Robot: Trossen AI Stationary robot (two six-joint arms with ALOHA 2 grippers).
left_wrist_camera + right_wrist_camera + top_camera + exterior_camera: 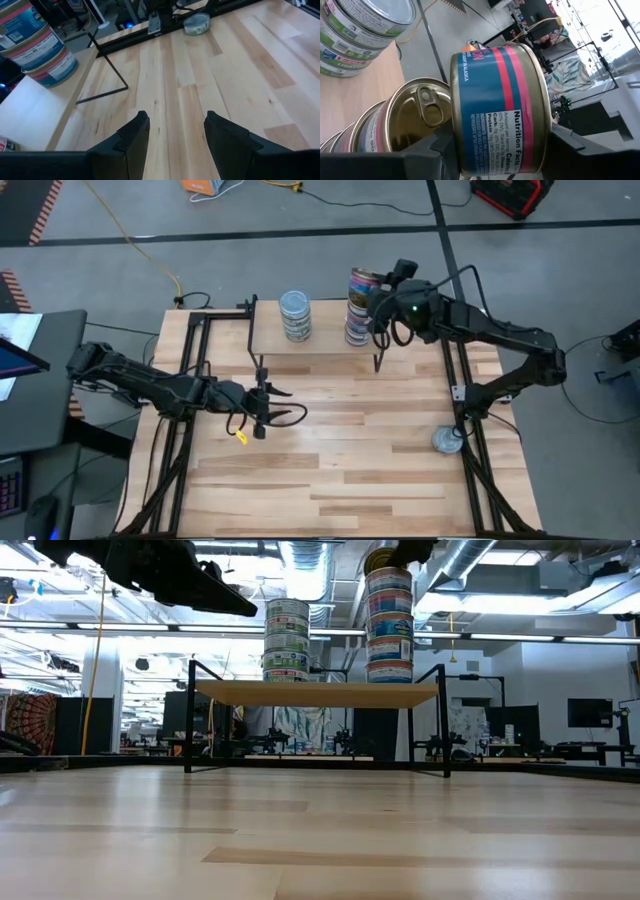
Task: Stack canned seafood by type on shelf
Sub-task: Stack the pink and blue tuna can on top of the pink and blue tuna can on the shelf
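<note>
Right gripper (pixel 382 300) clamps a red-striped tin (pixel 501 107) on edge; level it over the one o'clock stack (pixel 360 308); left gripper (pixel 268 404) idles parted, empty.

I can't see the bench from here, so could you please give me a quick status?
Right gripper shut on a blue-and-pink tin, above the right stack on the shelf. Left gripper open, empty, over the table. One loose tin near the right edge. Nothing in the way.
</note>
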